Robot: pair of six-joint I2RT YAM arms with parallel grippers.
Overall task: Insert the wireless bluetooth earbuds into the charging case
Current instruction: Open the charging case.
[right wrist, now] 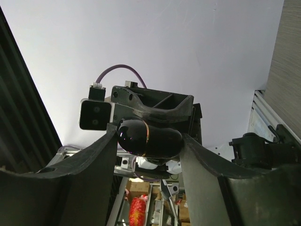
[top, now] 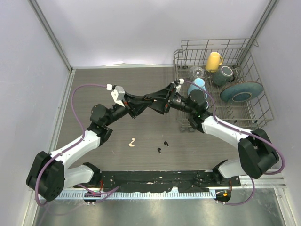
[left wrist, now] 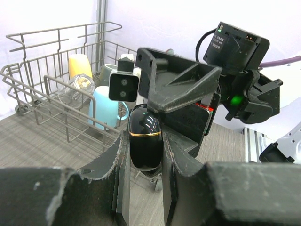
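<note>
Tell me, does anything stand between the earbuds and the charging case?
No loose object does. But the charging case looks shut, clamped mid-air between the left gripper and right gripper, away from the earbuds.

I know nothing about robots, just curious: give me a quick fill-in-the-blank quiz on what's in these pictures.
1. The left gripper and right gripper both clamp one glossy ____ case with a gold band.
2. Seen from above, the cream-white earbud lies on the table to the ____ of the black earbud.
3. The wire rack holds a yellow cup and a light ____ cup.
Missing words: black; left; blue.
</note>
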